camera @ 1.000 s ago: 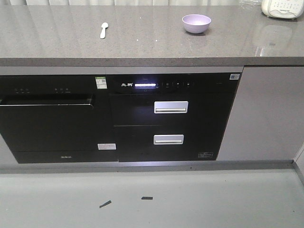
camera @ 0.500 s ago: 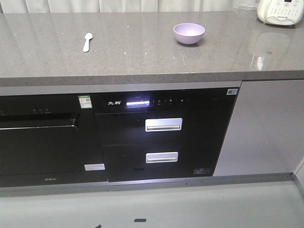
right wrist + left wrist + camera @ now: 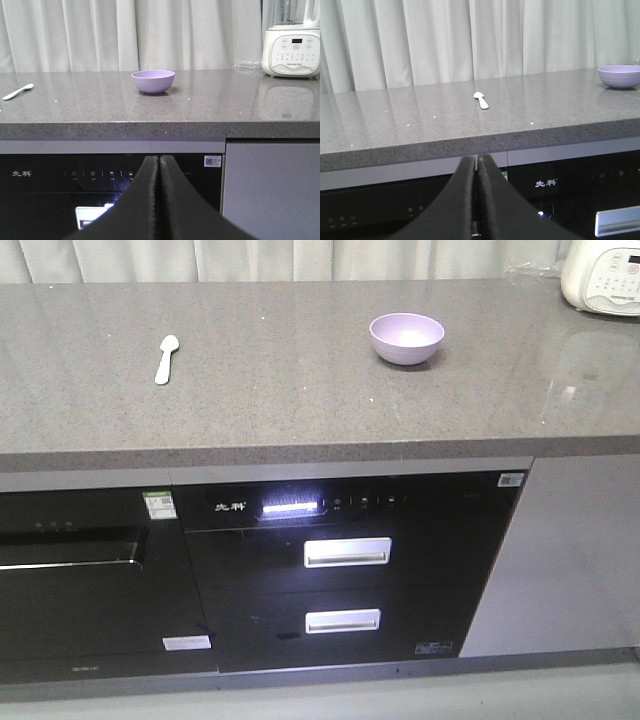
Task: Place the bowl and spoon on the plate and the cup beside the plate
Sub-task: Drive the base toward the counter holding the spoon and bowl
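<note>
Counter: grey speckled stone top (image 3: 300,410) over dark built-in appliances (image 3: 340,570), with a pale curtain (image 3: 445,40) behind.
Bowl: the lavender bowl (image 3: 407,338) sits upright and empty, right of centre and well back from the front edge.
Spoon: the pale spoon (image 3: 166,358) lies flat toward the left, head pointing to the back, well apart from the bowl.
Plate and cup: neither shows in any view, so the place to arrange things is not yet found.
White appliance: it stands at the far right corner (image 3: 603,280), clear of the bowl.
Left tool: the left tool (image 3: 476,162) has its fingers pressed together on nothing. It sits above counter height and faces the spoon.
Right tool: the right tool (image 3: 158,162) is likewise pressed together and empty, above counter height, lined up with the bowl.
Reading: both arms look held above counter height for safe approach, one aimed at each item.
Stage: nothing is picked up yet; the task is at its start.
</note>
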Available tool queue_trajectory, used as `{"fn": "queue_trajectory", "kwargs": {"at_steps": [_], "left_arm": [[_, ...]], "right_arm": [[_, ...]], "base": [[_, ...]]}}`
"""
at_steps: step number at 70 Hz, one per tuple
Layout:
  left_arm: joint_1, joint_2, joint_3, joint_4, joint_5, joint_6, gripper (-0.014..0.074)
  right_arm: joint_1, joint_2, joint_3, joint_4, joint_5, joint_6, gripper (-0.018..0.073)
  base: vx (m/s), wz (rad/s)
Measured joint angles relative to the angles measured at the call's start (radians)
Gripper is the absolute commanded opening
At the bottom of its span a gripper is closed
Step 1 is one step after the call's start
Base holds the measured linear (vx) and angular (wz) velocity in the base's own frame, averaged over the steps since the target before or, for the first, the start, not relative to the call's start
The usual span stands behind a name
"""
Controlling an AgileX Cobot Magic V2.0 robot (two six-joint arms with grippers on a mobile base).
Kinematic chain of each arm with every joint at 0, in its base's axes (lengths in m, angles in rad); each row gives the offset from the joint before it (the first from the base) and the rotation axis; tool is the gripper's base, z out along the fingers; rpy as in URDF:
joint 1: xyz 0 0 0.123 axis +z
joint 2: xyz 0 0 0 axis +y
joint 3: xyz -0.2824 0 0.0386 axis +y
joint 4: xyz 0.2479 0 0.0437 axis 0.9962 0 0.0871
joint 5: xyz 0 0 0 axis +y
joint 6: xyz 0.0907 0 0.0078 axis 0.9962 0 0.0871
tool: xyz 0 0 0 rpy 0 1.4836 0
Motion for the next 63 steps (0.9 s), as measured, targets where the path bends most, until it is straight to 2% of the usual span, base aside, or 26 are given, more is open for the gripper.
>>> {"fn": "queue_trajectory", "kwargs": {"at_steps": [63], "left_arm": [[0.0,0.0,0.0,0.0,0.0,0.0,-0.0006]], "right_arm": [[0.0,0.0,0.0,0.0,0.0,0.0,-0.0009]], "base": [[0.23,0.03]]}}
